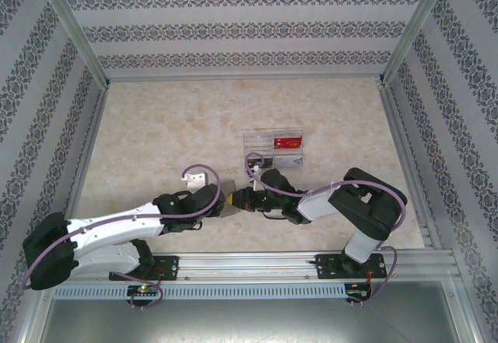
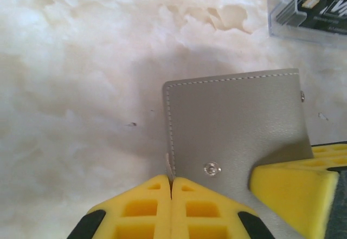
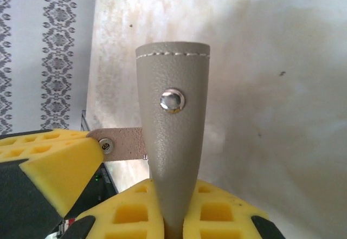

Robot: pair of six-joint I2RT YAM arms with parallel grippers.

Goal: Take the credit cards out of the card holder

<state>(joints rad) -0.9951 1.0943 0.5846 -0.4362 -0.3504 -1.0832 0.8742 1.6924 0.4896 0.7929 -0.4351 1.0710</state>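
Both arms meet low over the near middle of the table (image 1: 156, 141), and the grey card holder (image 2: 233, 120) is strung between them, held just off the marble top by the look of its shadow. The left gripper (image 2: 171, 187) has its yellow pads pressed together on the holder's little tab (image 3: 123, 143). The right gripper (image 3: 173, 198) is pinched tight on the other panel, which rises from its pads as a narrow cone with a snap stud (image 3: 172, 100) facing the camera.

Just beyond sits the clear tray (image 1: 257, 134), with a red card (image 1: 289, 138), a white card (image 1: 290, 159) and a dark card (image 2: 325, 8) lying in it. I cannot tell whether any card is left inside the holder.

The holder looks light and floppy, soft stitched material that bends wherever it's squeezed. It wants a hold on each panel's free edge, with the two eased apart gently. The cards look stiff, thin and slick, so I'd pinch them by a short edge.
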